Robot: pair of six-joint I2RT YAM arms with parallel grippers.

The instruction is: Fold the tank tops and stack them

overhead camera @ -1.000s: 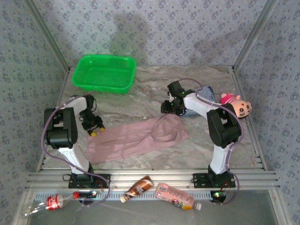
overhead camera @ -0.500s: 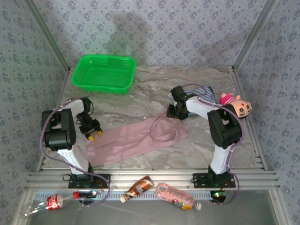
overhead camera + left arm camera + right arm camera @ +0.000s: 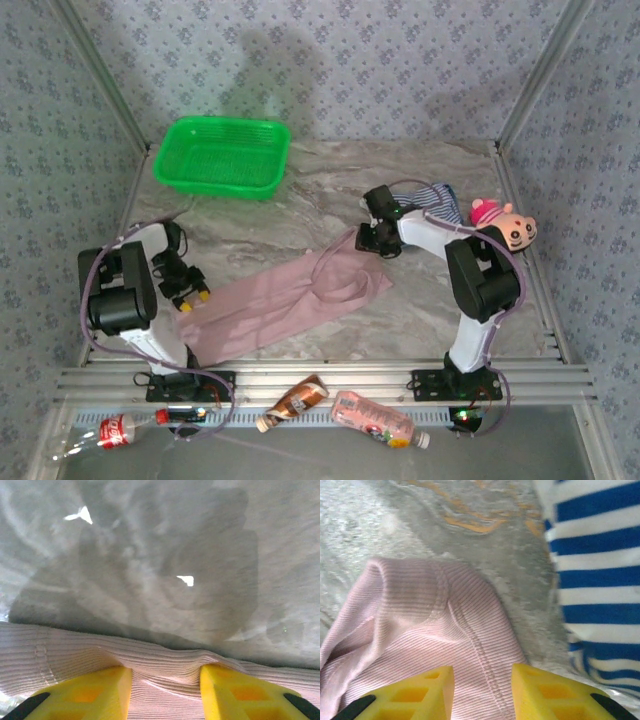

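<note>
Delta vs a second ago: the left arm has swung back toward its own side and the near edge, so the left claw now sits closer to the left rail. The corner of the dusty pink ribbed tank top under it came along. That puts the top's left end further left, with the cloth drawn out longer across the grey marbled bench. The right claw has shifted slightly right and nearer, onto the top's far right corner. That corner now runs up in a point to the claw instead of lying as a rounded fold. More of the navy-and-white striped tank top shows behind the right arm. The green plastic basket and pink plush toy haven't moved.

Left claw: yellow fingers part-way apart, astride the ribbed hem, with cloth puckered into a ridge between the pads. The corner tracked the claw, but it isn't clamped on the pink top.

Right claw: yellow fingers part-way apart, either side of a seamed ribbed edge of the pink top, cloth between them. Can't tell if it's clamped. The striped top lies just right of the claw, apart from it.

The pink top lies diagonally across the front middle of the bench, spanning between both claws. The striped top is crumpled at far right, near the plush toy.
</note>
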